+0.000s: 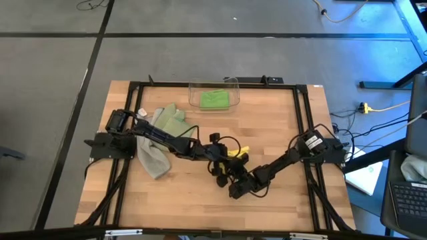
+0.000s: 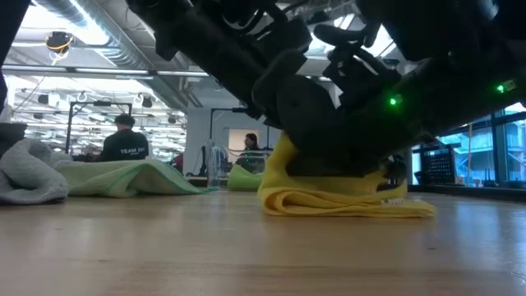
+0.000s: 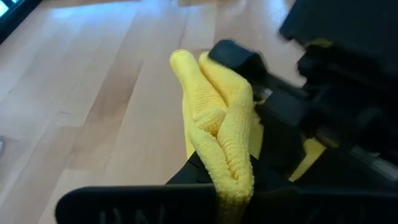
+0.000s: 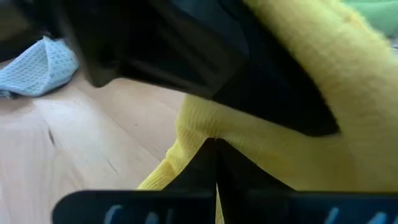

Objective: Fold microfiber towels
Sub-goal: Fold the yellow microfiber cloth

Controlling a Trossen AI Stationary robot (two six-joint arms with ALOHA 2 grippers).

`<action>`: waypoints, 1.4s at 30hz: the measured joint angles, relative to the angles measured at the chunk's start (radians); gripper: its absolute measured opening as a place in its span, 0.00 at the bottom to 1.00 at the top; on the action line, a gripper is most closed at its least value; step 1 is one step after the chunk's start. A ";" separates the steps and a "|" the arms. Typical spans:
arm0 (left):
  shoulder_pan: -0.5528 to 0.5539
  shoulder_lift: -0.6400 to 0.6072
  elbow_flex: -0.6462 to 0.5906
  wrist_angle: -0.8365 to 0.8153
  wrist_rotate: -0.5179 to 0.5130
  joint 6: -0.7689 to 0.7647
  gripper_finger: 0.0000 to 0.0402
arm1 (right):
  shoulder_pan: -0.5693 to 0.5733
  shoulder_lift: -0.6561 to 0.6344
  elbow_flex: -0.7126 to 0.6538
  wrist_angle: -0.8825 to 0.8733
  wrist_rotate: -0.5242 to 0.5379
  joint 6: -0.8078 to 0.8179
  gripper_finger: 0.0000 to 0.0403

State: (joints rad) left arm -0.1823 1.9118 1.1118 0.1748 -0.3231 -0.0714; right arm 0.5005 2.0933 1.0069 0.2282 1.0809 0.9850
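Overhead, table-level, two close wrist views; all share yellow towel [image 2: 329, 197].

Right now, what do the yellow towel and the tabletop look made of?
Yellow towel: soft knitted microfiber-like cloth, matte, with a fine looped weave and limp rounded folds. Tabletop: light wood planks, apparently butcher-block, smooth with a slight sheen; seams and grain show.

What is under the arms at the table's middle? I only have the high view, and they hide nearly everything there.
Observer: A yellow towel, bunched into a low folded heap on the wood.
Operator: Is either claw gripping it?
Observer: Yes, the left claw is shut on a raised ridge of it.
Operator: And the right one?
Observer: The right claw is shut on the yellow towel too, at another fold.
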 joint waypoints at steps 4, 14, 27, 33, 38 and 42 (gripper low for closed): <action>0.005 0.000 0.000 -0.011 -0.001 0.002 0.00 | -0.005 0.009 0.000 0.004 -0.003 0.007 0.01; 0.000 0.000 0.000 -0.016 -0.001 0.023 0.00 | 0.021 0.047 -0.002 0.061 0.027 -0.056 0.01; -0.059 0.014 -0.001 -0.042 0.002 0.112 0.00 | 0.191 -0.118 -0.002 0.007 0.196 -0.369 0.01; -0.096 0.043 0.000 -0.028 0.001 0.111 0.00 | 0.224 -0.211 -0.001 -0.083 0.357 -0.453 0.01; -0.126 0.059 0.000 -0.029 -0.004 0.104 0.00 | 0.225 -0.268 -0.001 -0.188 0.365 -0.422 0.01; -0.152 0.064 0.000 -0.028 -0.010 0.108 0.00 | 0.222 -0.280 0.000 -0.375 0.337 -0.219 0.01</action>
State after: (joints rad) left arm -0.3340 1.9759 1.1118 0.1465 -0.3332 0.0368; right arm 0.7227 1.8137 1.0065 -0.1470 1.4178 0.7657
